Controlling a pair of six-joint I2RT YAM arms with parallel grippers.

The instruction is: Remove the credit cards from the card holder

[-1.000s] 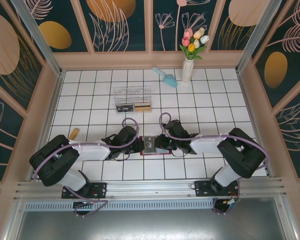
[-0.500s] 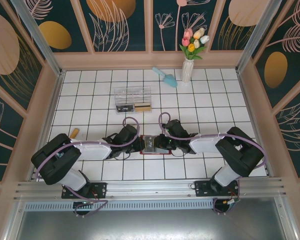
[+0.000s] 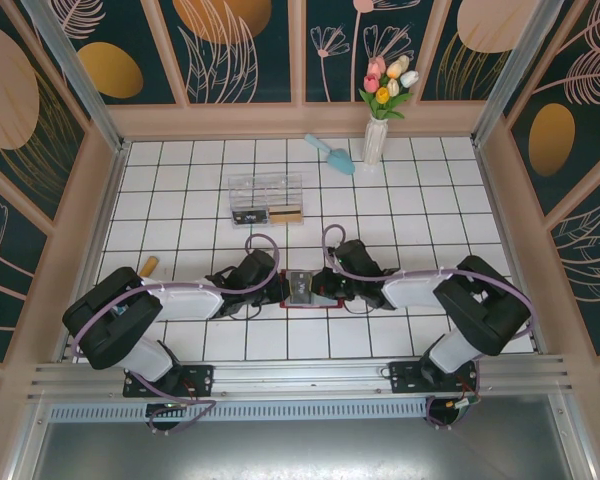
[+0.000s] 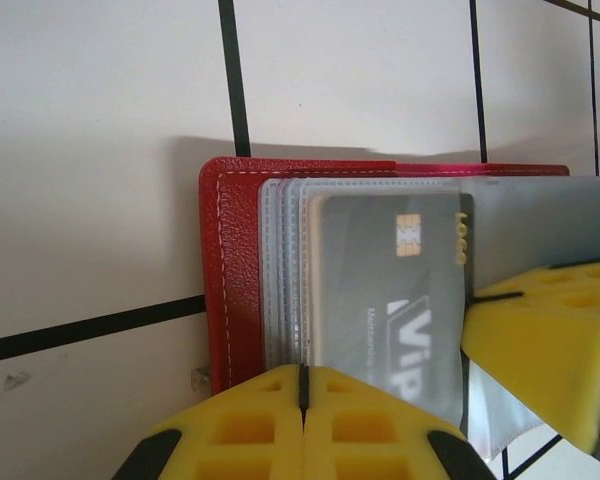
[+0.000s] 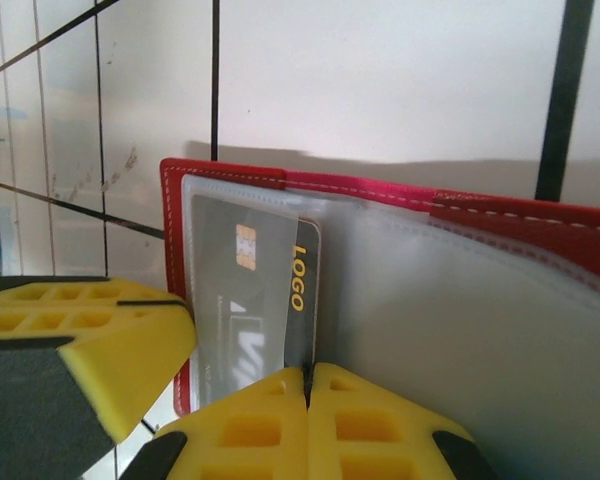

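Note:
The red card holder [image 3: 310, 307] lies open on the white tiles between both grippers. Its clear sleeves [image 4: 280, 270] hold a grey credit card [image 4: 390, 280] with a gold chip and the word LOGO. My left gripper [image 4: 302, 385] is shut on the near edge of the sleeves. In the top view it [image 3: 280, 290] sits at the holder's left side. My right gripper [image 5: 307, 385] is shut at the card's [image 5: 250, 290] LOGO edge, which pokes out of its sleeve. From above it [image 3: 323, 290] is at the holder's right. The red cover [image 5: 500, 215] runs behind.
A clear plastic box [image 3: 266, 198] with cards inside stands two tiles behind the holder. A teal scoop [image 3: 330, 153] and a white vase of tulips [image 3: 377, 135] are at the back. A small tan object [image 3: 148, 266] lies at the left. Wooden walls ring the tiles.
My right gripper's jaws have closed at the card's edge and the wrist has shifted slightly. The left gripper stays shut in place.

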